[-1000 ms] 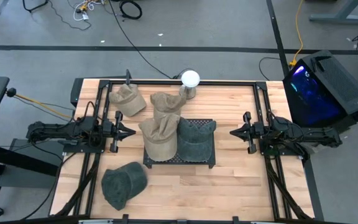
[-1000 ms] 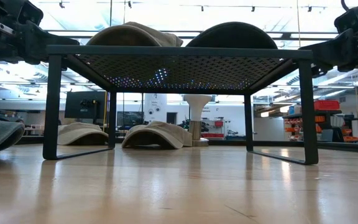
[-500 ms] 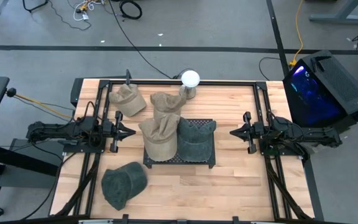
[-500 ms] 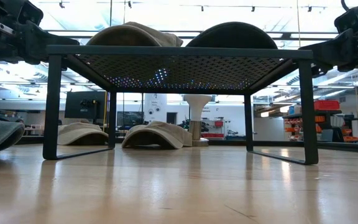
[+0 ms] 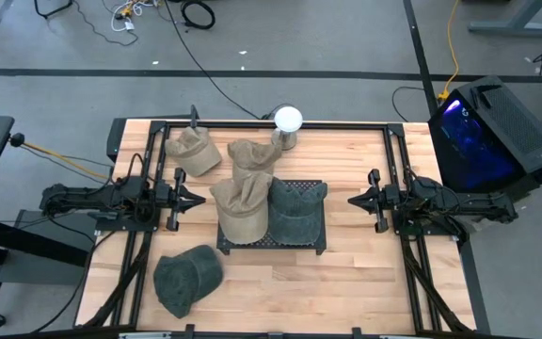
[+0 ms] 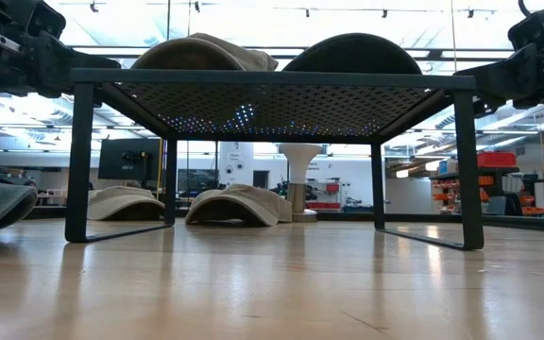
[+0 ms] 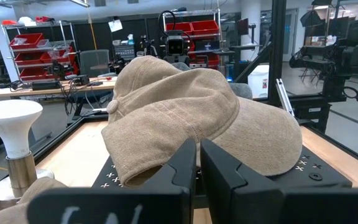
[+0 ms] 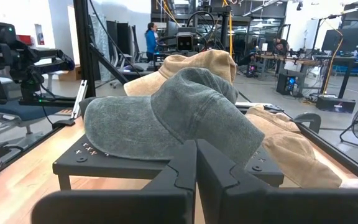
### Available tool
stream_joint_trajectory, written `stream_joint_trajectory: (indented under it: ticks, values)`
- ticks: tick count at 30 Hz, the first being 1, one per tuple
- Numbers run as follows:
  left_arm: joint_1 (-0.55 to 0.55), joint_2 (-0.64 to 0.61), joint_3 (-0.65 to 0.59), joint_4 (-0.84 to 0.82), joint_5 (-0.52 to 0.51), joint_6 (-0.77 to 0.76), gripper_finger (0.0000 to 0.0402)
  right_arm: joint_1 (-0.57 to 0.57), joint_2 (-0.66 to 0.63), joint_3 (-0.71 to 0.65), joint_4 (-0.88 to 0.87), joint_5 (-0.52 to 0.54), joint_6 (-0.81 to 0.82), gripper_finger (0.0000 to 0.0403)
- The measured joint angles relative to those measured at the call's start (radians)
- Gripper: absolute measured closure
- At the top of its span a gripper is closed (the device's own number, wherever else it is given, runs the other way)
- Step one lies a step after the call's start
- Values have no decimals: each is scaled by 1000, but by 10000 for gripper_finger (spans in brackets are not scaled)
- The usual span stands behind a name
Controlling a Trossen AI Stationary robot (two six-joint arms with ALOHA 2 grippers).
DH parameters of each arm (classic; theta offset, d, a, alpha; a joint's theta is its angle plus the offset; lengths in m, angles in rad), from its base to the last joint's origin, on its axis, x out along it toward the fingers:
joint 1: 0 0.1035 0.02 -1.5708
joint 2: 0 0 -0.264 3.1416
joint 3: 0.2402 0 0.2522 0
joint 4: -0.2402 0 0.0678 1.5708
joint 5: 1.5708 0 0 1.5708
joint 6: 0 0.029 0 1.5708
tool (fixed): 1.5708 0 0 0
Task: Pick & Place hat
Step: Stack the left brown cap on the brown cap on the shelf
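A black mesh rack stands mid-table. A tan hat lies on its left half, crown up, and a dark green hat lies on its right half. On the table itself lie two more tan hats behind the rack and another green hat at the near left. My left gripper hovers shut and level, left of the rack, pointing at the tan hat. My right gripper hovers shut and level, right of the rack, pointing at the green hat.
A white round-topped stand sits at the far edge behind the rack. Black frame rails run along both sides of the table. Bare wood shows in front of the rack. A lit computer case stands off the table's right.
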Motion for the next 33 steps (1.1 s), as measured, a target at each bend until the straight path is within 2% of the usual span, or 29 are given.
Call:
stream_joint_trajectory:
  ticks: [14,19,22,27,33]
  values:
    - [0,0,0,0,0,0,372,0,0,0,0,0,0,388]
    - [0,0,0,11,1,-55,372,0,0,0,0,0,0,388]
    - [0,0,0,60,41,-110,372,0,0,0,0,0,0,388]
    - [0,0,0,165,43,-190,372,0,0,0,0,0,0,388]
    - [0,-1,0,356,39,-169,372,0,0,0,1,0,0,388]
